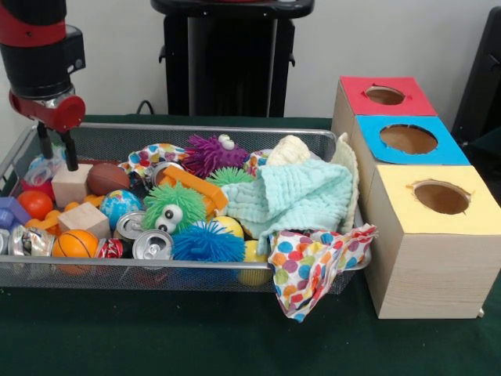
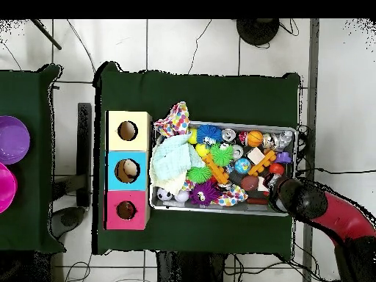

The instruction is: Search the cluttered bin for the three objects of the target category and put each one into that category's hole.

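A red and black robot arm reaches down into one end of a wire bin (image 1: 196,133) heaped with toys, on a green tabletop (image 1: 196,337). Its pincer (image 1: 58,150) hangs just above a plain wooden block (image 1: 71,185), the two dark fingers spread a little and holding nothing.

The target category is not shown. A second wooden block (image 1: 84,218) lies near the first, among balls, cans (image 1: 153,244), fuzzy toys and cloths (image 1: 301,200).

Beside the bin stand three boxes (image 1: 415,235) with round holes, topped red, blue and yellow.

If blocks are wanted, the pincer should probably shift a little to the right, drop down, straddle the block's flat sides, and close without nudging the brown ball (image 1: 107,178) touching it.
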Tool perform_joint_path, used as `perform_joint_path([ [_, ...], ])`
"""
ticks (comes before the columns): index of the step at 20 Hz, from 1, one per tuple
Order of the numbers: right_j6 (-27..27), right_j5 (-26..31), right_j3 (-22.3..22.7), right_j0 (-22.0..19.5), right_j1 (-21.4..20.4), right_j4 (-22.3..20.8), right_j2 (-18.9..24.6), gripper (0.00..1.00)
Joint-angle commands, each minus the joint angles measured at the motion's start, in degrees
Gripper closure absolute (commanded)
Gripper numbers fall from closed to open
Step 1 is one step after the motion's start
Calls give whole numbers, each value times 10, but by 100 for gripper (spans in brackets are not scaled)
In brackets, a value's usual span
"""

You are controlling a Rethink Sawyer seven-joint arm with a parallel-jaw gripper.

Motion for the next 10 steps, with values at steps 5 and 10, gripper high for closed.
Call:
perform_joint_path([
  [5,-23,-7,-46,35,27,-51,12,0],
  [10,-11,1,-59,50,28,-60,-11,0],
])
